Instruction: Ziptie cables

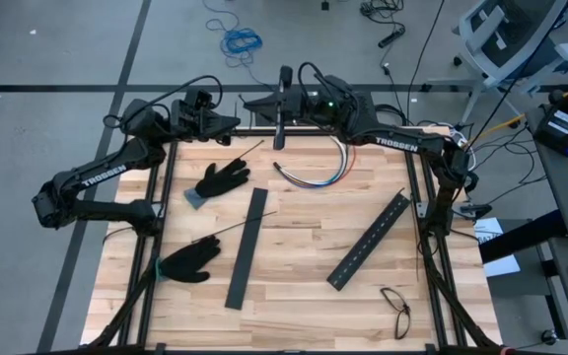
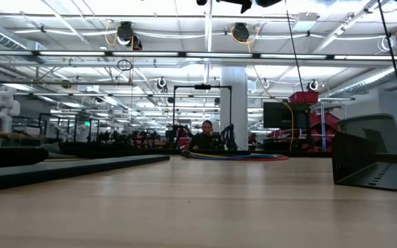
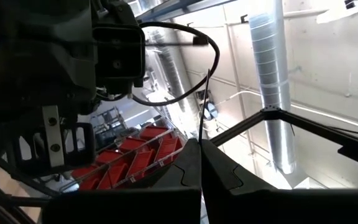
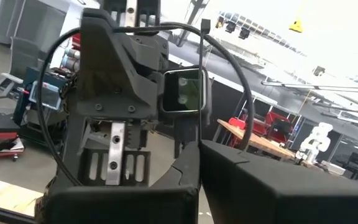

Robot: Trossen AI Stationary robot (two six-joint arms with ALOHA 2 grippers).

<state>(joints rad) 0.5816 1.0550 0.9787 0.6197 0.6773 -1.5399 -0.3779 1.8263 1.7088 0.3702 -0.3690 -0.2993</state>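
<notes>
The cables [image 1: 314, 174], a curved bundle of red, blue and white wires, lie on the table near its far edge and also show in the low view [image 2: 234, 156]. Both arms are raised above the far edge, facing each other. My left gripper [image 1: 233, 124] and my right gripper [image 1: 252, 102] are each shut on a thin dark straight ziptie, the right one with its head [image 4: 205, 26] uppermost. Two more zipties [image 1: 241, 155] [image 1: 237, 229] lie flat on the wood. My left gripper pinches a thin strip of the ziptie [image 3: 202, 124] between its two fingers, coming from the table's left and slanting upward. The strip runs on beyond the fingertips to a free pointed end, clear of the table. My right gripper pinches the straight strip of the ziptie [image 4: 201, 127] below its head, between its two fingers, coming from the table's right and slanting slightly upward. The strip stands upright out of the fingertips. A black cable arcs to both sides in front of the left arm's wrist, clear of the table.
Two black gloves [image 1: 222, 180] [image 1: 189, 263] lie on the left half of the table. Two long black bars, the right one slotted, lie in the middle and at the right. A pair of glasses [image 1: 397, 308] sits near the front right corner.
</notes>
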